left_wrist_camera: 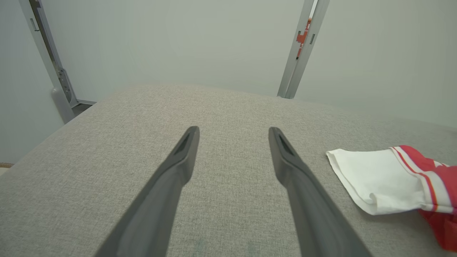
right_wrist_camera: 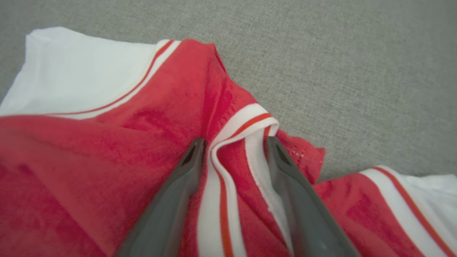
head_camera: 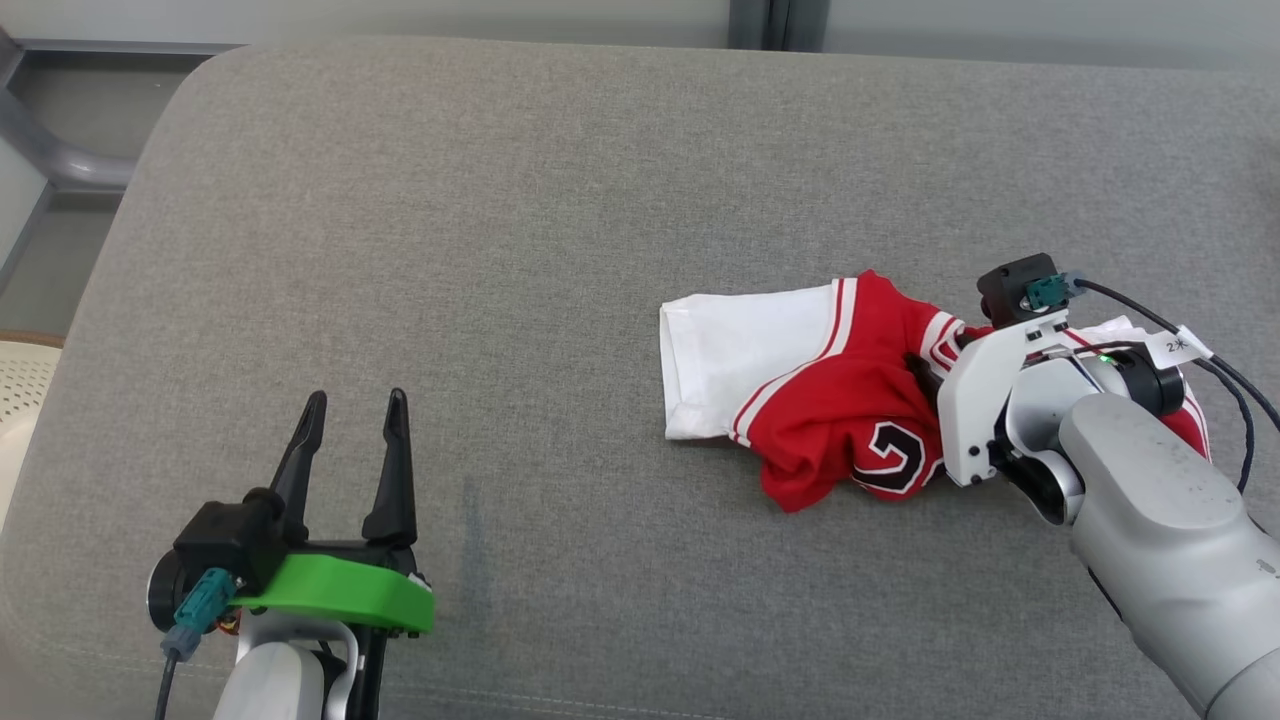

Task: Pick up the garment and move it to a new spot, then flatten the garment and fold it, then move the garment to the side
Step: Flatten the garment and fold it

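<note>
A crumpled red garment [head_camera: 820, 400] with white sleeves, striped trim and a black number lies on the grey cushion, right of centre. My right gripper [head_camera: 925, 370] is pressed down into its upper right part. In the right wrist view, the right gripper [right_wrist_camera: 235, 142] stands open, its two fingers straddling a raised fold of the garment's [right_wrist_camera: 107, 142] white-and-red striped band. My left gripper [head_camera: 355, 400] rests open and empty at the lower left, well apart from the cloth. The left wrist view shows the left gripper [left_wrist_camera: 234, 132] with the garment's [left_wrist_camera: 378, 178] white sleeve off to the right.
The grey fabric cushion [head_camera: 500, 250] spreads wide to the left of the garment and ends in a rounded left edge. A cream perforated object [head_camera: 25, 380] sits beyond that edge. Grey metal posts [left_wrist_camera: 300, 53] stand against the pale wall behind.
</note>
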Controlling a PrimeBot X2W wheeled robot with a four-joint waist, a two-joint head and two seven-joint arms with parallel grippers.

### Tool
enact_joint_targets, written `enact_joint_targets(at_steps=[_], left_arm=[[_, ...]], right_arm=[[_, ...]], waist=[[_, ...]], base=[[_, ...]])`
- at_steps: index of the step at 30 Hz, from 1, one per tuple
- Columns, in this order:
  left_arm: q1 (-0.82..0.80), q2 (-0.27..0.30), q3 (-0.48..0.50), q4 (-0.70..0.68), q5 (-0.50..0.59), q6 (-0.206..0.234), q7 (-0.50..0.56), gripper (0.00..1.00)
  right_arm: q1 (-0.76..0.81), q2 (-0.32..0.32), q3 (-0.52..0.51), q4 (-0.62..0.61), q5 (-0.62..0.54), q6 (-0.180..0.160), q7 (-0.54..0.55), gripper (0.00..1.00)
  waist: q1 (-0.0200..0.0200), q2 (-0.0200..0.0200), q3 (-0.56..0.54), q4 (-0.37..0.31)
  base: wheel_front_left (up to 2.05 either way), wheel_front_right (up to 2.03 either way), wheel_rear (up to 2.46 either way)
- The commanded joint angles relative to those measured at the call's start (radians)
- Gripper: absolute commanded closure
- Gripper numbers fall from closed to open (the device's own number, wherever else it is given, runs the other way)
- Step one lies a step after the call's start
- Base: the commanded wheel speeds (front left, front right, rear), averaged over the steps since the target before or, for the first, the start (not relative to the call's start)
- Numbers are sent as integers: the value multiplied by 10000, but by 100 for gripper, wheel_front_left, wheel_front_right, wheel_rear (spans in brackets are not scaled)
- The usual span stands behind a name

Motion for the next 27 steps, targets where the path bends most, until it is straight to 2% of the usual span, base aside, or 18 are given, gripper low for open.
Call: enact_joint_targets(at_steps=[1, 7, 12, 16, 21, 27], left_arm=[[-176, -20, 33, 14, 38, -37, -28, 0], [-192, -35, 73, 35, 39, -38, -28, 0], [-187, -35, 146, 33, 126, -33, -28, 0], [-173, 23, 270, -18, 171, -33, -28, 0], [-31, 45, 448, -57, 216, -34, -28, 0], [179, 24, 423, -65, 213, -34, -28, 0]], right_arm=[[-127, 5, 130, 124, 148, -11, 13, 100], [-680, -195, 338, 117, 63, -11, -1753, 100], [-1377, -93, 240, 309, -373, -11, -3692, 100], [-1956, 59, 152, 426, -933, -11, -4785, 100], [-2011, 377, 415, -77, -1566, -11, -5107, 100], [-823, 390, 1015, -1078, -1965, -11, -5117, 100]], waist=[[0, 0, 35, 20], [0, 0, 14, -56], [0, 0, -121, -180], [0, 0, -229, -285], [0, 0, -383, -447], [0, 0, -622, -570]], base=[[0, 0, 0], [0, 0, 0], [0, 0, 0], [0, 0, 0], [0, 0, 0], [0, 0, 0]])
